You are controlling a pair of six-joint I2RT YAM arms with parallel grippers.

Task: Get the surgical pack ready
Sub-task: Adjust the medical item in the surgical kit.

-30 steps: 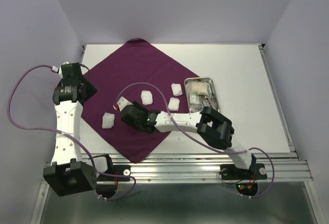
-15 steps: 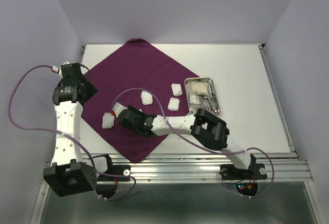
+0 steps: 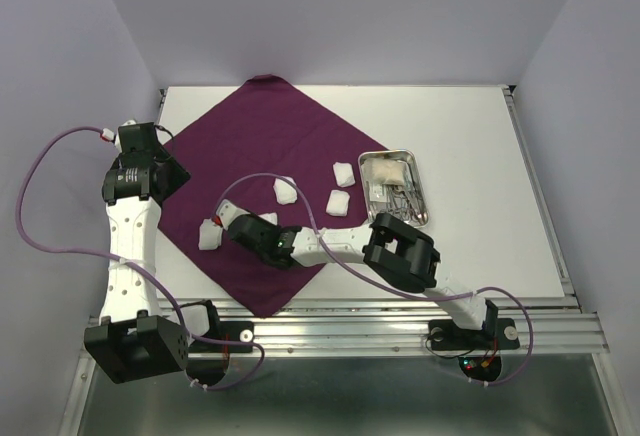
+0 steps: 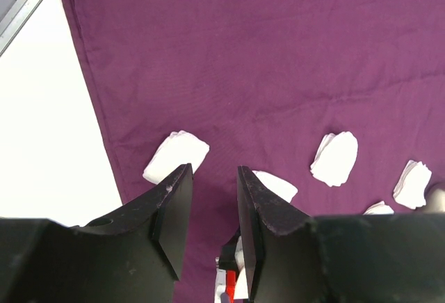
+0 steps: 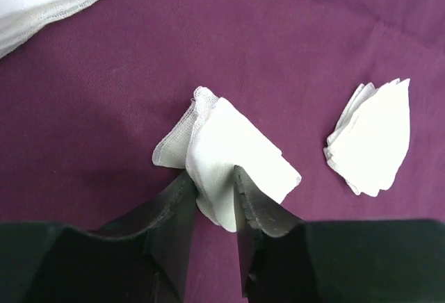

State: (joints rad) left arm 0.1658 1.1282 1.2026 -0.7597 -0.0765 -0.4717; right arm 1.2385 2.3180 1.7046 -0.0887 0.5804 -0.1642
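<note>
Gauze pad (image 5: 243, 150) on the purple cloth's (image 3: 270, 126) near half is pinched between our right gripper's (image 5: 212, 174) fingers. 4 more pads (image 3: 343, 173) lie around. Our left gripper (image 4: 212, 169) hovers half-open, empty, over the cloth's left corner.

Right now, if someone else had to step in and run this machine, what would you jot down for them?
Left gripper: open, empty, hovering above the purple cloth near its left corner.
Right gripper: shut on one gauze pad near the cloth's middle; lifted or not, I cannot tell.
Four other pads lie loose on the cloth.
Steel tray, thin instruments inside, sits at the cloth's right corner.
Done: cloth spread flat, pads on it.
Left, probably: gather the pads, bring the tray onto the cloth, wrap it.
</note>
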